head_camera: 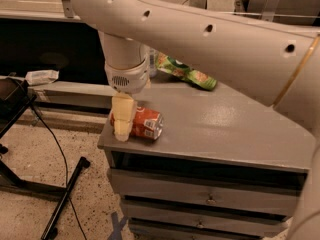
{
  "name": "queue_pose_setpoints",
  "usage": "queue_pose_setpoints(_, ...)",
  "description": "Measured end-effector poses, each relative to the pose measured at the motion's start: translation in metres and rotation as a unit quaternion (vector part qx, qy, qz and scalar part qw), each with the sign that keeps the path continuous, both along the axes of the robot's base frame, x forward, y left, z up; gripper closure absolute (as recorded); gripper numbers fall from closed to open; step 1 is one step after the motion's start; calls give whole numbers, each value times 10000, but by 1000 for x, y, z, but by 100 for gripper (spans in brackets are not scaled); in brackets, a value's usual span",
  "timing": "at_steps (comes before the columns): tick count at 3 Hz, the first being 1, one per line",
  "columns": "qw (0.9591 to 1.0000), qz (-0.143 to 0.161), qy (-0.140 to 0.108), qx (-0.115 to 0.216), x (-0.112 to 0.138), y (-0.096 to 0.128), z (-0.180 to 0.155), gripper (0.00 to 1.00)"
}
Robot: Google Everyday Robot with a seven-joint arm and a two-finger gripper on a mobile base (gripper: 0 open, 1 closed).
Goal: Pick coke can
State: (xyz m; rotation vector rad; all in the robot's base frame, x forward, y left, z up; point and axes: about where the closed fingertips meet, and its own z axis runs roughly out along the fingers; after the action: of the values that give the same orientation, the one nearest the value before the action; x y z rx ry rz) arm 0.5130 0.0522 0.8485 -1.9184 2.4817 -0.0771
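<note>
The coke can lies on its side near the front left corner of the grey cabinet top; it is orange-red with white lettering and its silver end points right. My gripper hangs straight down from the large white arm and sits low at the can's left end, covering that end from the camera. Its tip reaches down to the cabinet's front left edge. It does not hold the can yet.
A green snack bag lies at the back of the cabinet top, and a clear bottle peeks out behind the arm. Drawers sit below. A black stand leg and cable lie on the floor at left.
</note>
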Motion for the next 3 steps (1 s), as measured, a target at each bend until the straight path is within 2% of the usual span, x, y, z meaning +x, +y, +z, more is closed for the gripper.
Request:
queue_pose_setpoints(1, 9996, -194, 114, 158, -7, 2, -2, 18)
queue_pose_setpoints(3, 9964, -336, 186, 750, -16, 7, 3, 80)
